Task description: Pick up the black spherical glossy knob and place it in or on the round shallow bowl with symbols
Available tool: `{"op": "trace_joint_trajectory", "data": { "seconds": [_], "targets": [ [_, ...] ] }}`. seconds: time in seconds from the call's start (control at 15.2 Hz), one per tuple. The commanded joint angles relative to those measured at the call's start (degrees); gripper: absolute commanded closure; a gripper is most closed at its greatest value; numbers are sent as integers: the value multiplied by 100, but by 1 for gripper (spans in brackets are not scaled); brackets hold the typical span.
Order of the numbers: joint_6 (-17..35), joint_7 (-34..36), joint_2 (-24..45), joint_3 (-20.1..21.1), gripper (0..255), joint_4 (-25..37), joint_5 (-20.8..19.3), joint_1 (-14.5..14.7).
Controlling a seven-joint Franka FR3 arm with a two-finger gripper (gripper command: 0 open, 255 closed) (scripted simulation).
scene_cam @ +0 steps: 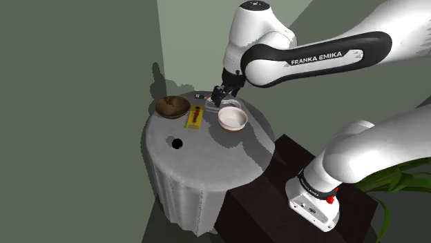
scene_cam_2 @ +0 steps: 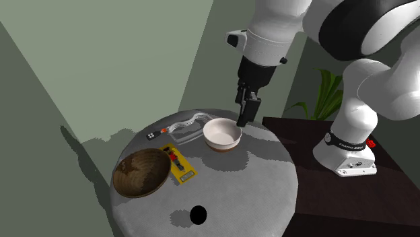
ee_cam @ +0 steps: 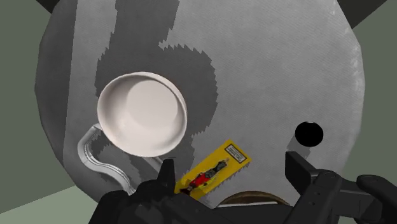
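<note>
Spread end effector (scene_cam_2: 241, 121) hangs, seemingly over white bowl (scene_cam_2: 223, 134) — knob (scene_cam_2: 198, 215) well apart.

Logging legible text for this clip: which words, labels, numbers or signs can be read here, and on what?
"FRANKA EMIKA": white letters on the dark band of the arm.
Yellow card: a small white label and printed marks, too small to read.
Brown bowl: a faint pattern inside, with no sign that can be made out.
No other readable text.
</note>
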Motion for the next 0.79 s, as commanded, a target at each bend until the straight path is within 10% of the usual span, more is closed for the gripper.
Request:
{"op": "trace_joint_trajectory", "data": {
  "seconds": [0.0,0.73],
  "targets": [
    [355,339,308,221,0,-53,-43,-12],
    [1592,2815,2789,1236,0,812,-1648,-262]
  ]
}}
